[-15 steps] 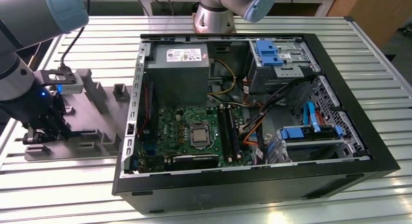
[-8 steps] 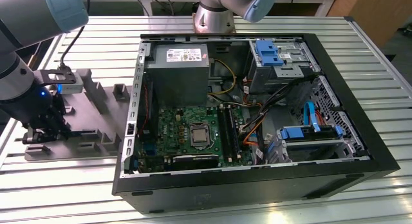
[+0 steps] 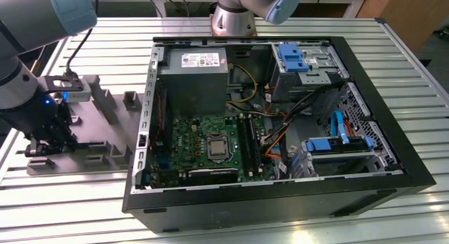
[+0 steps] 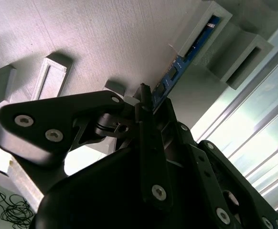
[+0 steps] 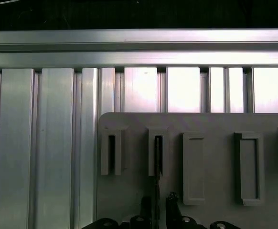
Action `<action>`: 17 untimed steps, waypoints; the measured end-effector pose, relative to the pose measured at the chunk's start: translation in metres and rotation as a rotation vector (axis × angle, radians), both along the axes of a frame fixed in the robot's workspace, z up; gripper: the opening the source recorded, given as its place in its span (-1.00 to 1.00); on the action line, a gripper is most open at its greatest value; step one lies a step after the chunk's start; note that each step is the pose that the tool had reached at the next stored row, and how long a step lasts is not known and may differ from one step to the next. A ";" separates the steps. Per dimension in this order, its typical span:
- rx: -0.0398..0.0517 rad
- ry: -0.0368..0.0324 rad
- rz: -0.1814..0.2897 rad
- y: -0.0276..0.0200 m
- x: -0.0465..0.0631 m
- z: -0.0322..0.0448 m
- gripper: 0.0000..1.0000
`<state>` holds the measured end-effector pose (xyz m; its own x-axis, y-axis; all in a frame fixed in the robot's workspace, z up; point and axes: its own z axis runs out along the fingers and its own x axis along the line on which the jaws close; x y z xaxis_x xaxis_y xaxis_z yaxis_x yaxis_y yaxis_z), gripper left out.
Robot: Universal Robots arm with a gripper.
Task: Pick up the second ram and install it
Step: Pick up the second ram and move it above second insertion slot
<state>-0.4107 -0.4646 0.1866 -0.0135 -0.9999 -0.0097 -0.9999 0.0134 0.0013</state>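
the gripper (image 3: pixel 49 145) points straight down from a bent arm (image 3: pixel 21 54) over the grey holder (image 3: pixel 105 123) at the exterior view's left. its jaws stand slightly apart, straddling the ram (image 4: pixel 187 57). in both wrist views the ram stands on edge in the second slot from the holder's corner.

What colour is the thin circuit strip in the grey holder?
Blue circuit strip, clearest in second wrist view.

one ram (image 4: pixel 170 76), one computer (image 3: pixel 281 202), one holder (image 3: pixel 105 104)
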 end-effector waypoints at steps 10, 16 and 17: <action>0.0001 0.0000 0.000 0.0000 0.000 0.0000 -0.64; 0.0002 0.0000 0.000 0.0000 0.000 0.0000 -0.73; 0.0002 0.0000 0.000 0.0000 0.000 0.0000 -0.73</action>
<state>-0.4106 -0.4646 0.1865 -0.0135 -0.9999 -0.0099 -0.9999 0.0134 0.0013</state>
